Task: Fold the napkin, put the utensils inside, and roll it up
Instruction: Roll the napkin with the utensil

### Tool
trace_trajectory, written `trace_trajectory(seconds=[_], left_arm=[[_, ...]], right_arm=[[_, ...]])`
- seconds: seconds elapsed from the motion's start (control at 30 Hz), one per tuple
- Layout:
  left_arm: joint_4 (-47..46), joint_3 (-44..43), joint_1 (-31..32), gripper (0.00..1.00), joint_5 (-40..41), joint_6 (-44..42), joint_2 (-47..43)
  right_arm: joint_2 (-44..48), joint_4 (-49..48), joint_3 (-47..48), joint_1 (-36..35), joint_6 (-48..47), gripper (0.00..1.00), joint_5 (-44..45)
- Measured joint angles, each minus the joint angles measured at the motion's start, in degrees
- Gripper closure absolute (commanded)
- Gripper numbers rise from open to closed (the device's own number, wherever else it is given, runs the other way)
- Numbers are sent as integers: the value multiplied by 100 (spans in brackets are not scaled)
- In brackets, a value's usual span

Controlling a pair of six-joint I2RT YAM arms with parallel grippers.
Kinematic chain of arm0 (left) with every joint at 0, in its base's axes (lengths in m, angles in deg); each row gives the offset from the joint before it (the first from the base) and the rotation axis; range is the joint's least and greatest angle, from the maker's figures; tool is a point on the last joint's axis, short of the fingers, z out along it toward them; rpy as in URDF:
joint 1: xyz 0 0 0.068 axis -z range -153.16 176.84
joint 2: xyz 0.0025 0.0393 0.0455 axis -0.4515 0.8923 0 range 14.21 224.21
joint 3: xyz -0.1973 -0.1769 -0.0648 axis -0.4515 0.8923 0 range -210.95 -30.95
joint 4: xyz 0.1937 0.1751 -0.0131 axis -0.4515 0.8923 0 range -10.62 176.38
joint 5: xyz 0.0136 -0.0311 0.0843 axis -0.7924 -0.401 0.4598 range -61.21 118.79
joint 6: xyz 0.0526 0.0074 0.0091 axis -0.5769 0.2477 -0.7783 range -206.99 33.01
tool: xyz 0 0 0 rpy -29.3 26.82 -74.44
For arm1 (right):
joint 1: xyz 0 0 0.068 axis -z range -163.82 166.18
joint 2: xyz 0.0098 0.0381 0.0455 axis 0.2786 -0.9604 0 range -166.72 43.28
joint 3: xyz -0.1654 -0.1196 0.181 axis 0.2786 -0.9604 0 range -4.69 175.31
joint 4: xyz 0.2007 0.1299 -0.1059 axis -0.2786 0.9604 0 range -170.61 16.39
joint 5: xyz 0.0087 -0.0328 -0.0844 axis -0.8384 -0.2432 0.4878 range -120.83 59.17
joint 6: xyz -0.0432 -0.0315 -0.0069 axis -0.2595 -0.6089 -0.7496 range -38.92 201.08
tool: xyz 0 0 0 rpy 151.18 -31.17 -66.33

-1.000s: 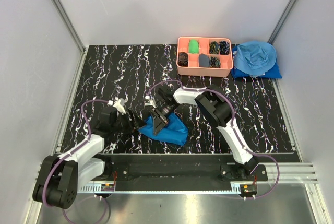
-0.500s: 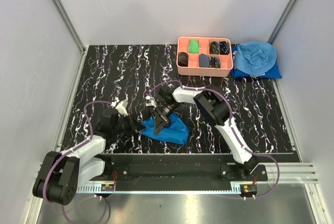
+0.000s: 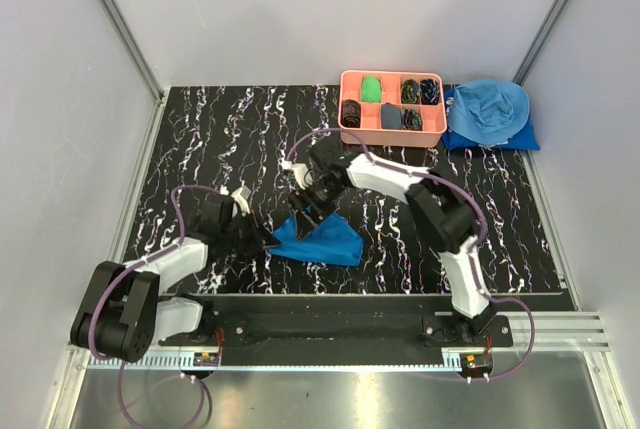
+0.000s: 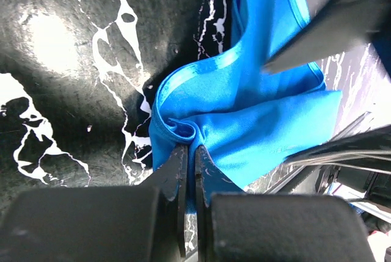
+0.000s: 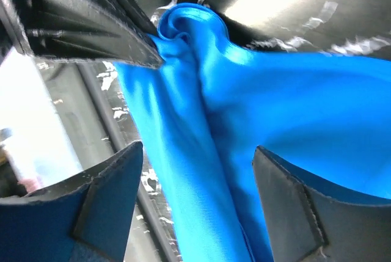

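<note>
well, the napkin [image 3: 325, 242] lies crumpled in a wedge on the dark marbled worktop [image 3: 200, 139], near the front edge between the two arms, its long axis running roughly left to right. the left end effector [image 3: 268, 240] sits at the wedge's left tip, clamped tight on a bunched fold of cloth. the right end effector [image 3: 308, 209] hangs over that same end from the far side, fingers spread wide, blue cloth between them but nothing gripped. the bulk of the cloth trails off to the right of both, so to my eye any spreading must pull that way.
</note>
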Motion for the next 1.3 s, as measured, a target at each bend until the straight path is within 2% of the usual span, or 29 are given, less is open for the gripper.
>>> trace_trajectory(seconds=[0.17, 0.33, 0.47, 0.7, 0.77, 0.83, 0.9, 0.97, 1.03, 1.07, 1.1, 1.17, 1.3], left_arm=[[455, -328, 0, 100, 9, -52, 240], [658, -511, 0, 100, -9, -63, 439], [756, -577, 0, 100, -24, -63, 481], [874, -619, 0, 100, -24, -90, 483], [879, -619, 0, 100, -26, -107, 483], [887, -623, 0, 100, -31, -127, 483], [929, -651, 0, 100, -28, -170, 487], [949, -673, 0, 89, -31, -214, 507], [964, -704, -2, 73, -22, -260, 525], [981, -717, -2, 58, -13, -280, 525], [1005, -739, -2, 52, -4, -315, 525], [1088, -787, -7, 42, 22, -354, 494], [1266, -831, -7, 33, 238, -409, 179]], right_arm=[[1488, -1075, -1436, -269, -157, 15, 1405], [2439, -2221, -2697, -1429, -538, 14, 2898], [2476, -2734, -3174, -2129, -785, 15, 3707], [2100, -3163, -3250, -2214, -1043, 19, 4666], [2004, -3294, -3217, -2208, -1073, 21, 4782], [1937, -3388, -3187, -2201, -1086, 32, 4822], [1878, -3407, -3136, -2194, -1093, 48, 4784], [1812, -3386, -3080, -2170, -1069, 54, 4649], [1742, -3296, -2986, -2120, -1008, 59, 4474], [1716, -3226, -2933, -2076, -986, 60, 4343], [1694, -3171, -2898, -2024, -960, 62, 4207], [1661, -3064, -2839, -1891, -861, 65, 3871], [1587, -2924, -2715, -1561, -647, 67, 3161]])
